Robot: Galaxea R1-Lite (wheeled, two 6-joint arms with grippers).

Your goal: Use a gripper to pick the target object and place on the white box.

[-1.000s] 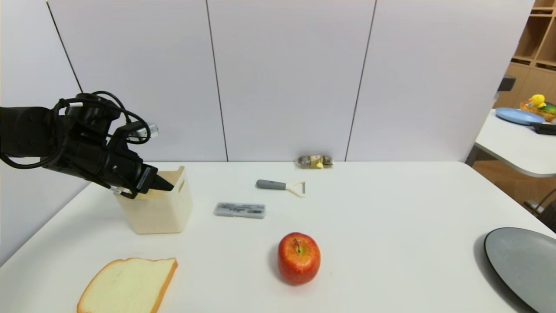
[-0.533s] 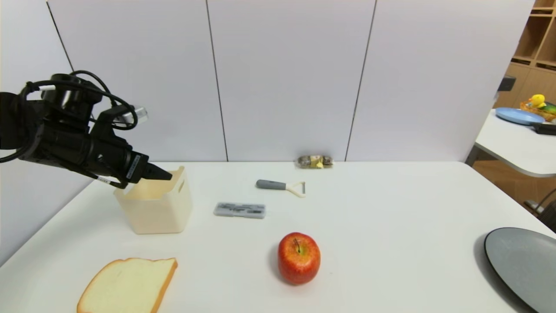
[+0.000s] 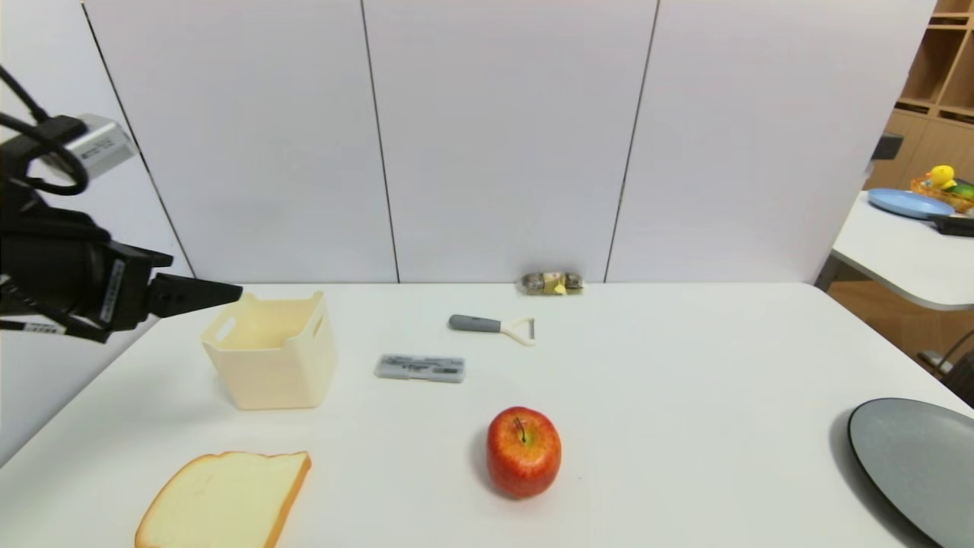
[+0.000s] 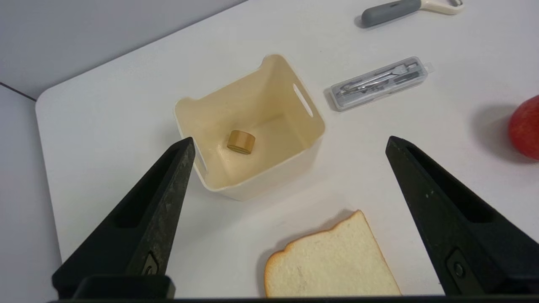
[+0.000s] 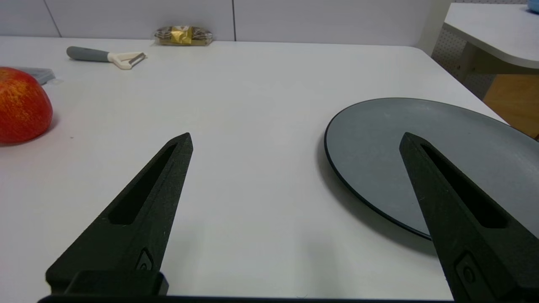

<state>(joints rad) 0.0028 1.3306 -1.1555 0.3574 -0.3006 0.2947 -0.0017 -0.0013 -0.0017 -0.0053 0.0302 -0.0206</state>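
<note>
Our left gripper (image 3: 202, 291) is matte black, its body carrying a white label with dark print, looped black cables and a small silver-grey box above. Its fingers (image 4: 166, 198) are long, pointed black wedges with scuffed faces, each with a slot and a screw. Our right gripper (image 5: 294, 141) has the same black wedge fingers.

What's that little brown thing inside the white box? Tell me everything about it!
The target object is a small, stubby tan-brown cylinder, smooth and perhaps wooden-looking. It lies tipped on the floor of the white box, near the middle, not touching the walls. Nothing holds it: the left gripper hangs above with its fingers spread wide. From the head view it is hidden behind the box wall.
</note>
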